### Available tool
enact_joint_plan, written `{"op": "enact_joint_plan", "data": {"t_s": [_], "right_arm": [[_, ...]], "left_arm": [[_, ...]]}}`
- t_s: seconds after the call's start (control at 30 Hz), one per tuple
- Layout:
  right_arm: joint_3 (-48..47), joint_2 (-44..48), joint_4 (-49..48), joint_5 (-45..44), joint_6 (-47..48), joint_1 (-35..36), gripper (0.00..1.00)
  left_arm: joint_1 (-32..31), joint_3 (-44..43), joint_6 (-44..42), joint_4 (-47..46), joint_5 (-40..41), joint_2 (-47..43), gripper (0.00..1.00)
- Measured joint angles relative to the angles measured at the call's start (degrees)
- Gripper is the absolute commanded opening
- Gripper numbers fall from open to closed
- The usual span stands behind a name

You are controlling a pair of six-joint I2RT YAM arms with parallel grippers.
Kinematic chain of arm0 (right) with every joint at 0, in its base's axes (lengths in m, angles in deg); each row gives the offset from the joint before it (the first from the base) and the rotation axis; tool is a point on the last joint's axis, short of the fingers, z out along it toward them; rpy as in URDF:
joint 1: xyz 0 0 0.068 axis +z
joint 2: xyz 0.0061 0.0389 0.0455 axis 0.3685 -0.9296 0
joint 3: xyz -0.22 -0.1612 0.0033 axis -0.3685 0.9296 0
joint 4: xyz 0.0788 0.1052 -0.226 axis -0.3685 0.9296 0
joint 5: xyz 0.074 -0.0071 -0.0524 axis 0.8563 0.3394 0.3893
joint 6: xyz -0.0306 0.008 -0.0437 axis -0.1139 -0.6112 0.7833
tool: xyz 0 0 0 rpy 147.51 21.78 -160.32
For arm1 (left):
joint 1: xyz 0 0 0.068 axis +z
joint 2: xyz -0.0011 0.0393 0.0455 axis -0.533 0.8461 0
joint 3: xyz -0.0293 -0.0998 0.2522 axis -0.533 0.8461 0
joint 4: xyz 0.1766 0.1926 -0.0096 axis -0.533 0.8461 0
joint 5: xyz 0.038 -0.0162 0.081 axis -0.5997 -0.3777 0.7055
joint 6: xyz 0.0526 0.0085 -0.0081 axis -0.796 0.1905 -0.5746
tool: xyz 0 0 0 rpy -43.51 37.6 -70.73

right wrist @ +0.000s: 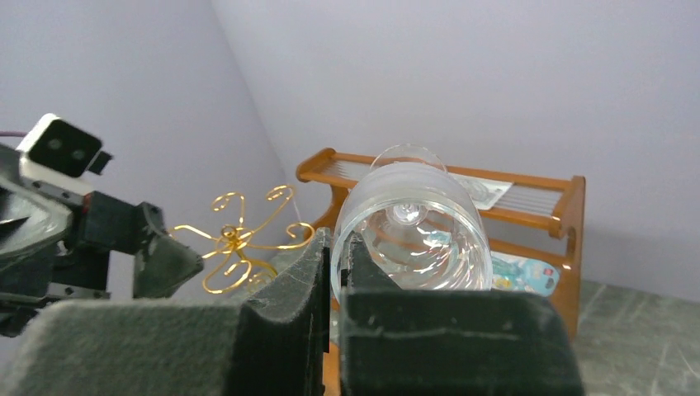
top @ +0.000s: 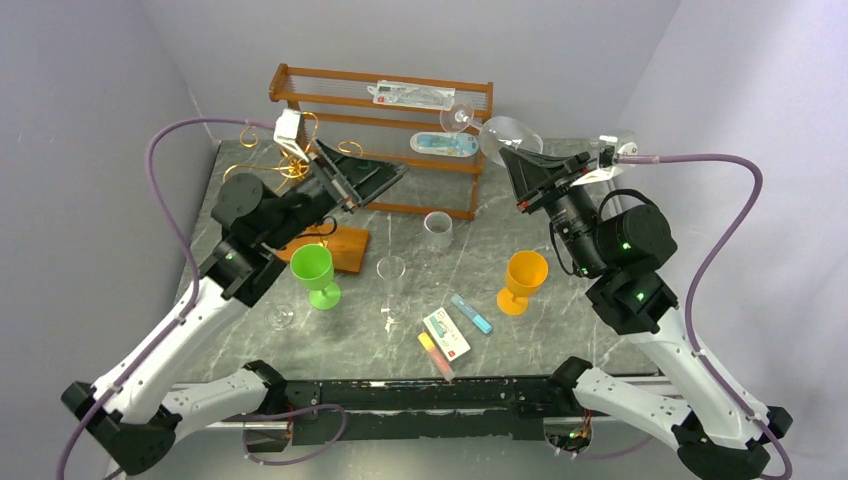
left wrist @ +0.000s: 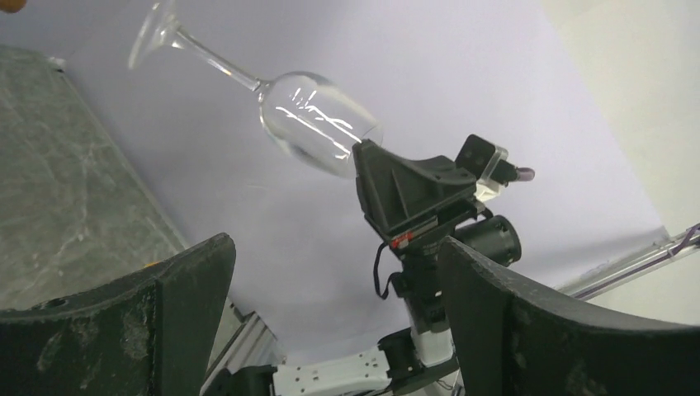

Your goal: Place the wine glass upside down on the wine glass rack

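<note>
Wine glass aloft toward the surface's 1 o'clock, long axis nearly level — foot toward 10 o'clock, mouth toward 4, right jaws pinched tight on its rim, left jaws gaping, empty — gold rack at its 9 o'clock.

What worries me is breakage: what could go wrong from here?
The right gripper pinches only the rim of the clear wine glass, tilted in mid-air; it could slip or crack. Its foot points toward the two-tier brown wooden shelf and might strike it.
</note>
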Motion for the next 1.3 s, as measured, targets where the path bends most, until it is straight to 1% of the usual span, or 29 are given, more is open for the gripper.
{"op": "enact_joint_plan", "data": {"t_s": [0.1,0.27,0.43,0.53,0.77,0.87,0.9,1.0,1.1,1.17,1.23,1.3], "right_arm": [[0.0,-0.59,-2.27,1.33,-0.02,0.0,0.0],[0.76,-0.87,-6.51,2.45,-0.22,0.0,0.0],[1.11,-3.26,-10.08,4.33,-0.55,0.0,0.0],[1.09,-5.09,-10.95,6.08,-0.68,0.0,0.0],[1.09,-7.87,-12.13,8.61,-0.7,0.0,0.0],[1.09,-7.93,-13.66,9.7,-0.7,0.0,0.0],[1.09,-7.93,-14.47,10.03,-0.7,0.0,0.0],[1.09,-7.93,-16.59,11.45,-0.83,0.0,0.0],[1.09,-7.85,-18.8,12.94,-0.92,0.0,0.0],[1.11,-7.67,-19.8,13.88,-0.94,0.0,0.0],[1.57,-7.19,-21.0,14.69,-1.14,0.0,0.0],[2.34,-6.32,-21.68,15.45,-1.53,0.0,0.0]], "left_arm": [[-2.58,-2.78,0.17,-2.27,2.21,3.87,0.97],[-4.52,-2.69,2.84,-8.33,5.66,7.52,0.97],[-6.6,-1.75,8.61,-12.98,9.9,11.37,0.97],[-7.08,-1.44,11.82,-13.88,11.39,13.6,0.97],[-8.63,-2.49,14.12,-14.53,13.2,15.02,0.97],[-9.44,-2.49,17.0,-16.81,14.69,14.86,0.97],[-9.88,-2.38,17.97,-17.79,15.39,14.84,0.96],[-11.41,-2.47,20.46,-19.12,17.09,14.82,0.88],[-12.26,-3.76,22.1,-18.75,18.75,15.54,0.78],[-12.48,-4.57,23.06,-18.91,20.31,16.15,0.73],[-12.52,-4.72,23.65,-19.61,22.75,16.59,0.66],[-12.66,-4.85,23.91,-19.93,25.31,17.16,0.61]]}}
